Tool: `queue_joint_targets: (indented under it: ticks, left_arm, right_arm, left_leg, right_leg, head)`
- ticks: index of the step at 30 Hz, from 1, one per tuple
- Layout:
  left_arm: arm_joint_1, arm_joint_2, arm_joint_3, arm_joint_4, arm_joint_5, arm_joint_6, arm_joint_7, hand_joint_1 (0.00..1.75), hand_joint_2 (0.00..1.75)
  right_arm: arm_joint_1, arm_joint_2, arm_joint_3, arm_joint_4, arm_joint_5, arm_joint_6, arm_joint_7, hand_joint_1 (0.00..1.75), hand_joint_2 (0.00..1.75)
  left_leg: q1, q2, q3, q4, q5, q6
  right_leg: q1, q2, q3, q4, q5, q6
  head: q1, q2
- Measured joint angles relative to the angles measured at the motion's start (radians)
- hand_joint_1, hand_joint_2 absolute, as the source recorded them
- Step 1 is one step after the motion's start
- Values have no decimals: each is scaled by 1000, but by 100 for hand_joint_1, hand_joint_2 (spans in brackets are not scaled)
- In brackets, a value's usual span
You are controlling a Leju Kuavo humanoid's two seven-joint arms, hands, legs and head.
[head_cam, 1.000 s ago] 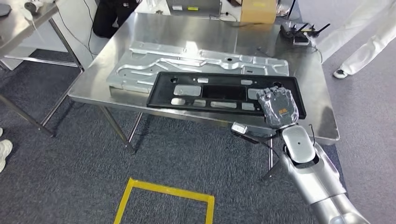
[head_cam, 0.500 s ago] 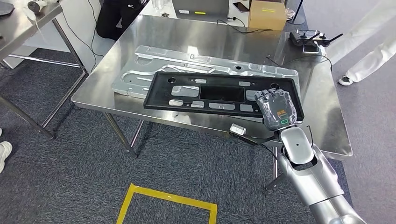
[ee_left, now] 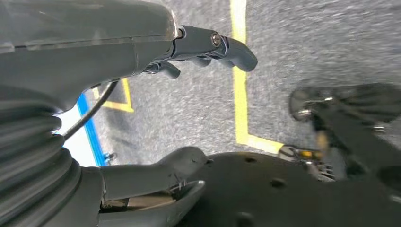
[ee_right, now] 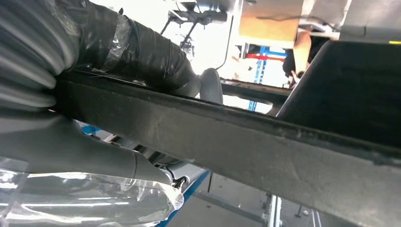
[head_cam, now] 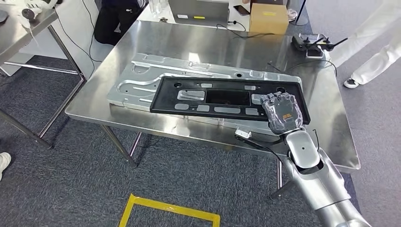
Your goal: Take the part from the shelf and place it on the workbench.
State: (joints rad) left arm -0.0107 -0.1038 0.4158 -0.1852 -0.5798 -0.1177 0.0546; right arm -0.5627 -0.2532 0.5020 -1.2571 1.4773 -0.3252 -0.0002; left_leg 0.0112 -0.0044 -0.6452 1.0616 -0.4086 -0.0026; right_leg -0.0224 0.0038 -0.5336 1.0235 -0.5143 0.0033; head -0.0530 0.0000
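Head view: one black part (head_cam: 227,97) on workbench (head_cam: 198,45), right hand (head_cam: 282,112) fingers clamped on it; left hand (ee_left: 142,47) fingers apart.

We see a glossy stainless-steel surface (head_cam: 302,142) carrying a matt black plastic panel (head_cam: 165,100) over a dull pressed sheet-metal plate (head_cam: 127,87). At 12 o'clock sits a cardboard box (head_cam: 268,19). The floor (head_cam: 71,179) is rough grey carpet.
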Motion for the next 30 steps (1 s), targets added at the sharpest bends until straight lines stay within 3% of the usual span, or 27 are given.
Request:
queue_joint_targets:
  ticks: [4, 6, 9, 10, 11, 13, 15, 16, 18, 20, 21, 22, 24, 25, 26, 27, 29, 30]
  left_arm:
    - [-2, 0, 0, 1, -5, 0, 0, 0, 175]
    - [0, 0, 0, 1, -6, 0, 0, 0, 175]
    - [0, 0, 0, 1, -6, 0, 0, 0, 175]
    - [-1, 0, 0, 1, -6, 0, 0, 0, 175]
    - [-1, 0, 0, 1, -6, 0, 0, 0, 175]
    - [0, -1, 0, 1, -6, 0, 0, 0, 175]
    - [1, -4, 0, 1, -6, 0, -1, 0, 175]
    - [0, -6, 1, 1, -6, 0, -1, 0, 175]
    - [-3, -7, 1, 1, -6, 0, -1, 0, 175]
    - [-6, -5, 1, 0, -6, 0, -1, 0, 175]
    - [-6, -4, 1, 0, -6, 0, -1, 0, 175]
    - [-5, -3, 1, 0, -6, 0, -1, 0, 175]
    - [-4, -3, 1, 0, -6, 0, -2, 0, 175]
    - [-3, -3, 1, 0, -6, 0, -2, 0, 175]
    - [-3, -2, 1, 0, -7, 0, -2, 0, 175]
    - [-2, -2, 1, 0, -8, 0, -2, 0, 175]
    - [1, -1, 1, 0, -9, 0, -2, 0, 175]
    - [1, -1, 1, 0, -11, 0, -2, 0, 175]
  right_arm:
    - [6, -2, -5, -9, -1, -1, 0, 175, 175]
    - [9, -4, -8, -14, -1, -1, 0, 175, 175]
    - [16, -9, -15, -16, -1, -1, 1, 175, 175]
    - [20, -11, -17, -16, -1, -1, 1, 175, 175]
    - [23, -11, -18, -16, -1, 0, 1, 175, 175]
    - [26, -11, -20, -16, -1, 0, 1, 175, 175]
    - [24, -11, -22, -16, -1, 0, 1, 175, 175]
    - [23, -11, -23, -16, -1, 1, 1, 175, 175]
    - [21, -12, -27, -16, -1, 1, 1, 175, 175]
    - [23, -12, -30, -17, -1, 0, 1, 175, 175]
    - [24, -12, -32, -17, -2, 0, 2, 175, 175]
    - [24, -12, -34, -17, -2, 0, 4, 175, 175]
    - [25, -13, -38, -17, -3, 0, 6, 175, 175]
    - [28, -13, -38, -16, -4, 0, 7, 175, 175]
    - [31, -13, -39, -16, -4, 0, 6, 175, 175]
    - [34, -13, -39, -16, -4, 0, 6, 175, 175]
    - [37, -13, -42, -15, -6, 0, 7, 175, 175]
    - [37, -13, -45, -14, -7, -1, 8, 175, 175]
  left_leg:
    - [-3, -2, 16, -35, -15, 24]
    - [-1, -2, 32, -47, -19, 39]
    - [-5, -3, 49, -51, -33, 54]
    - [-8, -4, 57, -51, -39, 56]
    - [-10, -5, 66, -50, -46, 57]
    - [-16, -7, 90, -49, -63, 56]
    - [-19, -7, 105, -47, -79, 52]
    - [-19, -8, 105, -47, -84, 48]
    - [-19, -8, 105, -50, -89, 38]
    - [-19, -5, 108, -44, -100, 26]
    - [-19, -4, 98, -15, -114, 19]
    - [-15, -3, 72, 36, -135, 11]
    - [-6, -3, -12, 174, -179, -4]
    - [-1, -2, -48, 223, -183, -10]
    - [3, -2, -68, 236, -166, -15]
    - [7, -2, -67, 205, -126, -19]
    - [11, 0, -25, 76, -32, -24]
    - [10, 0, -2, 17, -6, -22]
  right_leg:
    - [2, 0, 5, -9, -9, 23]
    - [0, -1, -16, 44, -37, 29]
    - [2, -1, -138, 243, -103, 31]
    - [2, -1, -172, 283, -100, 31]
    - [3, -1, -188, 284, -75, 28]
    - [9, -1, -165, 179, 27, 15]
    - [19, -2, -125, 64, 95, -4]
    - [23, -2, -115, 31, 103, -11]
    - [26, -2, -105, 9, 91, -17]
    - [17, -3, -87, -9, 86, -22]
    - [13, -4, -75, -17, 83, -25]
    - [10, -5, -64, -23, 80, -28]
    - [9, -6, -50, -25, 68, -31]
    - [8, -6, -42, -25, 61, -30]
    - [6, -5, -33, -24, 54, -27]
    - [4, -5, -22, -23, 45, -23]
    - [-1, -3, -2, -18, 25, -12]
    - [-2, -2, 3, -14, 15, -4]
  head:
    - [1, 0]
    - [1, 0]
    - [2, 0]
    - [2, 0]
    - [2, 0]
    - [2, 0]
    - [2, 0]
    - [2, 0]
    - [2, 0]
    - [2, 0]
    - [1, 0]
    - [1, 0]
    - [0, 0]
    - [0, 0]
    - [0, 0]
    - [0, 0]
    - [0, 0]
    - [0, 0]
